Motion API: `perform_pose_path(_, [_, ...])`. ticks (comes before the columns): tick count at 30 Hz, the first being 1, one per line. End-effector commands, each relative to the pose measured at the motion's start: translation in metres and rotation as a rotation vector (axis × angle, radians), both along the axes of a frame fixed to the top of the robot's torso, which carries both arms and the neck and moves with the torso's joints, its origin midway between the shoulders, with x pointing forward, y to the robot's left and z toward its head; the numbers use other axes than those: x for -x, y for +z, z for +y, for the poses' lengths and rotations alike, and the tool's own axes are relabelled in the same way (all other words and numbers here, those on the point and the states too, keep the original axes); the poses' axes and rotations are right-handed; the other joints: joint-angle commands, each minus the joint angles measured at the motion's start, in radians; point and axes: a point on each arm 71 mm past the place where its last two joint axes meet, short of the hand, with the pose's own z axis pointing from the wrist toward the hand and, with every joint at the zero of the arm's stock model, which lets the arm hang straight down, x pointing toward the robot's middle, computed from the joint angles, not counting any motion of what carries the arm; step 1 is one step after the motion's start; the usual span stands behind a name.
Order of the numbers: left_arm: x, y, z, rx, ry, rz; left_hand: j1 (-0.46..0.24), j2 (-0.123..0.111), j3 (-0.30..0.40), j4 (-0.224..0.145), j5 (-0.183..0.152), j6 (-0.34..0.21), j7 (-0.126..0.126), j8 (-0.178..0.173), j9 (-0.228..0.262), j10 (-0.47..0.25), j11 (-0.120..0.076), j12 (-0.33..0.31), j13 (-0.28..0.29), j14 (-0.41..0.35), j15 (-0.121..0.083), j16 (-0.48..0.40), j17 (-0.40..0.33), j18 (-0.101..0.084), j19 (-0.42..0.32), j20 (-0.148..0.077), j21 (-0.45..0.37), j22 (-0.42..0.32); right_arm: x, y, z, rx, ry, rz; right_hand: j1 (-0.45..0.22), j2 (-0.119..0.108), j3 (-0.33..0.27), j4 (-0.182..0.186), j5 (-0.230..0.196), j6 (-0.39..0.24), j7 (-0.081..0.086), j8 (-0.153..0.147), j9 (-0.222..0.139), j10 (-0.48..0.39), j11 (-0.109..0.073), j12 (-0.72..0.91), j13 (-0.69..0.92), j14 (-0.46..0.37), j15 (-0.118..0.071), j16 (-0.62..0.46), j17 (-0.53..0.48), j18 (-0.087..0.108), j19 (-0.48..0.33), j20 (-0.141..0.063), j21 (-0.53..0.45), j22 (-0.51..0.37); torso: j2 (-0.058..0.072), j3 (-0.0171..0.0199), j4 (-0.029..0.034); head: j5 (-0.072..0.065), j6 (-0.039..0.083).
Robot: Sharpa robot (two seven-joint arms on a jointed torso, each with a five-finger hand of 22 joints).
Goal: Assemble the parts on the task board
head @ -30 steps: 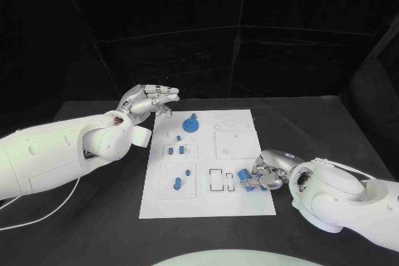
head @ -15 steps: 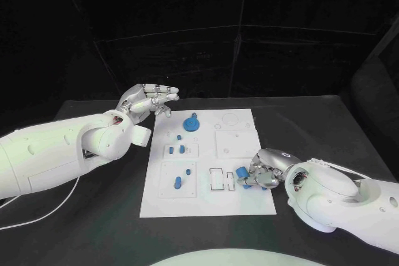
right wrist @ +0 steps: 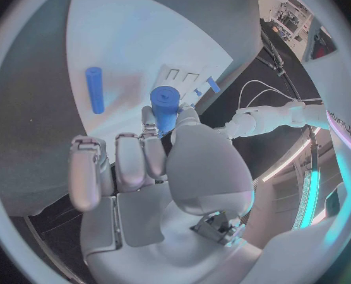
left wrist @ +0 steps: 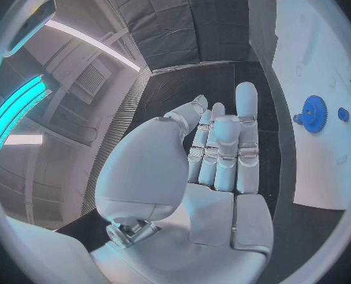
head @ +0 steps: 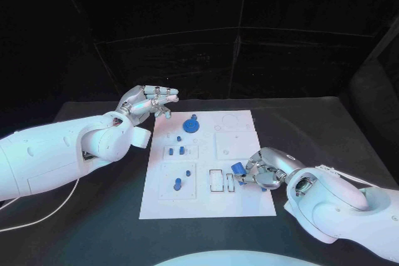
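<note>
Head view: my right hand (head: 264,175) pinches a blue cylinder (head: 237,169) nr the task board (head: 208,205)'s right edge; left hand (head: 150,100) hovers, fingers loosely curled, holding nothing.

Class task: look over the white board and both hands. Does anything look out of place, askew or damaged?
Nothing looks damaged. One blue cylinder lies loose on its side on the task board. The right hand holds another blue cylinder. The left hand hovers empty at the board's far corner.

The task board (head: 237,197) lies mid-table (head: 332,122), the gear (head: 191,125) near its far edge; left robot hand (head: 150,100) hovers off its far-left corner, right robot hand (head: 264,172) at its right edge.
</note>
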Motion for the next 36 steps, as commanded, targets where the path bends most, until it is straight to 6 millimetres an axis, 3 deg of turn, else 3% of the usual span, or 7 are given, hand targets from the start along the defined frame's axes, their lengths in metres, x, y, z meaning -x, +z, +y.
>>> perform_pose_path(1, [0.001,0.001,-0.001,0.009,-0.012,-0.003,-0.006,0.001,-0.007,0.001,0.002,-0.004,0.001,0.003,0.0,-0.009,-0.001,0.004,0.001,-0.01,0.0,-0.002,-0.001,0.014,-0.003,0.004,-0.005,-0.001,0.001,0.004,0.007,-0.107,-0.013,-0.004,0.011,0.003,-0.006,-0.002,0.006,0.006,-0.002,0.006,0.001,0.008,0.001,0.007,0.003,0.022,-0.008,0.004,0.001,-0.009,0.045,-0.005,0.007,0.192,0.001,0.0003,-0.0003,0.001,0.002])
perform_pose_path(8, [0.001,0.001,-0.002,0.01,-0.013,-0.002,-0.006,0.001,-0.007,0.001,0.002,-0.004,0.001,0.003,0.0,-0.009,-0.001,0.004,0.001,-0.01,0.0,-0.002,-0.001,0.014,-0.003,0.004,-0.005,-0.001,0.0,-0.004,0.023,-0.09,0.037,0.079,0.0,0.004,-0.017,0.006,-0.004,0.005,-0.001,0.006,0.005,0.007,0.002,0.003,0.002,0.021,-0.007,0.003,-0.002,-0.009,0.044,-0.005,0.007,0.191,0.001,-0.0012,0.0003,0.003,0.0])
perform_pose_path(16, [0.001,0.002,-0.003,0.011,-0.017,-0.002,-0.006,0.001,-0.007,0.001,0.002,-0.004,0.001,0.003,0.0,-0.009,-0.001,0.004,0.001,-0.01,0.0,-0.002,-0.001,0.014,-0.003,0.004,-0.005,-0.001,-0.003,-0.012,0.037,-0.054,0.073,0.138,-0.021,0.012,-0.032,0.009,-0.022,0.011,-0.004,0.01,0.013,0.008,0.001,0.001,0.005,0.021,-0.008,0.002,-0.003,-0.009,0.044,-0.005,0.007,0.191,0.001,-0.0002,-0.0002,0.006,-0.002])
perform_pose_path(20, [0.001,0.002,-0.003,0.011,-0.017,-0.002,-0.006,0.001,-0.007,0.001,0.002,-0.004,0.001,0.003,0.0,-0.009,-0.001,0.004,0.001,-0.01,0.0,-0.002,-0.001,0.014,-0.003,0.004,-0.005,-0.001,-0.005,-0.014,0.042,-0.049,0.079,0.145,-0.043,0.021,-0.047,0.009,-0.056,0.012,-0.006,0.012,0.018,0.009,-0.001,-0.001,0.008,0.02,-0.01,0.002,-0.004,-0.009,0.044,-0.006,0.007,0.191,0.002,0.0005,-0.001,0.007,-0.003])
perform_pose_path(30, [0.001,0.001,-0.004,0.011,-0.019,-0.001,-0.006,0.001,-0.008,0.0,0.003,-0.005,0.001,0.004,0.0,-0.01,-0.002,0.005,0.001,-0.01,0.0,-0.002,-0.001,0.014,-0.002,0.004,-0.006,-0.002,-0.01,-0.016,0.049,-0.039,0.075,0.131,-0.054,0.026,-0.056,0.01,-0.07,0.016,-0.008,0.014,0.023,0.009,-0.002,-0.003,0.009,0.02,-0.011,0.001,-0.005,-0.008,0.044,-0.007,0.006,0.191,0.001,0.0006,-0.0019,0.011,-0.004])
perform_pose_path(33, [0.001,0.001,-0.005,0.012,-0.021,0.0,-0.006,0.001,-0.008,0.0,0.003,-0.005,0.001,0.004,0.0,-0.01,-0.002,0.005,0.001,-0.01,0.0,-0.002,-0.001,0.014,-0.002,0.004,-0.006,-0.002,-0.011,-0.016,0.05,-0.039,0.072,0.124,-0.068,0.031,-0.069,0.009,-0.107,0.015,-0.009,0.016,0.028,0.01,-0.003,-0.005,0.011,0.02,-0.012,0.001,-0.006,-0.008,0.043,-0.008,0.006,0.191,0.002,0.0007,-0.0013,0.012,-0.003])
perform_pose_path(36, [0.001,0.001,-0.005,0.011,-0.021,0.0,-0.006,0.001,-0.008,0.0,0.003,-0.005,0.001,0.004,0.0,-0.01,-0.002,0.005,0.001,-0.01,0.0,-0.002,-0.001,0.014,-0.002,0.004,-0.006,-0.002,-0.012,-0.016,0.051,-0.044,0.063,0.114,-0.091,0.034,-0.088,0.01,-0.178,0.012,-0.009,0.016,0.033,0.009,-0.003,-0.01,0.011,0.019,-0.012,-0.001,-0.009,-0.008,0.042,-0.008,0.005,0.19,0.001,0.0001,-0.0017,0.012,-0.004])
